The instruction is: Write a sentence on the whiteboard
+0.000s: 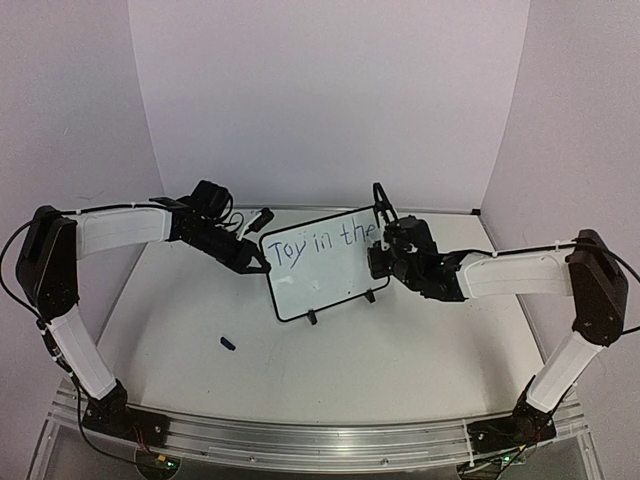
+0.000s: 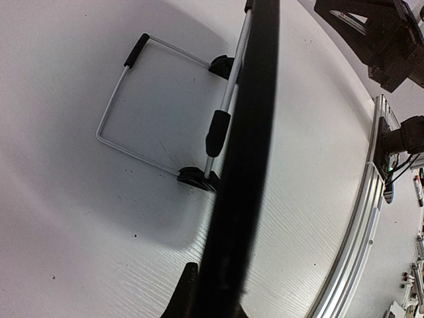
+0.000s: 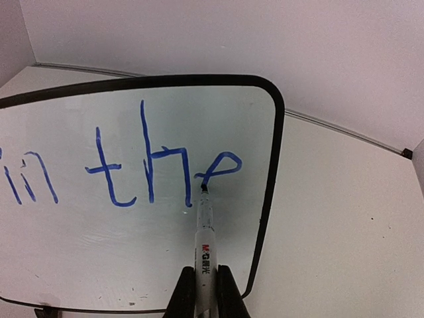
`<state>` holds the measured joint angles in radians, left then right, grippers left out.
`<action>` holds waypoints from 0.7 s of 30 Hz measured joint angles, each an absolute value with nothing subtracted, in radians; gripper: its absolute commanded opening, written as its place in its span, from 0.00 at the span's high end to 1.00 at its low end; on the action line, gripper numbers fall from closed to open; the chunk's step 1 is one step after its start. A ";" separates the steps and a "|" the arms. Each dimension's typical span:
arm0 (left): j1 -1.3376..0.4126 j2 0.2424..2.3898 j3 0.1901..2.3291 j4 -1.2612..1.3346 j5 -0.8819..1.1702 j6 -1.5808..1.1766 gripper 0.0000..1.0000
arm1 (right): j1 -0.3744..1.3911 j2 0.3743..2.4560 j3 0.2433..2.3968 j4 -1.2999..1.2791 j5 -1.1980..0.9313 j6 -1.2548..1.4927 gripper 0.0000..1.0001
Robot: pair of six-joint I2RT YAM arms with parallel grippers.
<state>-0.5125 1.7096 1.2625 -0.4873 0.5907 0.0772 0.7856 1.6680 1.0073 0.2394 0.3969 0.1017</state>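
Whiteboard: likely light, stiff, tippy; best held by frame edge.
Left gripper: fingers pinched its left edge.
Right gripper: fingers pinched marker, tip on sentence.

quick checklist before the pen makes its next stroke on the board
1. marker held: ok, right gripper shut on its barrel.
2. tip touching whiteboard: ok, on the e of "the".
3. board steadied: ok, left gripper shut on its left edge.
4. room on this line of the sentence: not ok, "the" ends near the right frame; bare board below.
5. cap out of the way: ok, on the table, apart from the board.
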 measured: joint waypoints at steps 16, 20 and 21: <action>-0.513 1.711 1.264 -0.488 0.591 0.078 1.00 | 0.786 1.680 1.005 0.206 0.467 0.109 1.00; -0.513 1.711 1.264 -0.488 0.591 0.078 1.00 | 0.784 1.687 1.018 0.194 0.495 0.109 1.00; -0.513 1.711 1.264 -0.488 0.591 0.078 1.00 | 0.782 1.687 1.020 0.193 0.499 0.108 1.00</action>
<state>-0.5125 1.7107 1.2640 -0.4885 0.5907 0.0776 0.7822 1.6871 1.0203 0.1928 0.4988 0.1081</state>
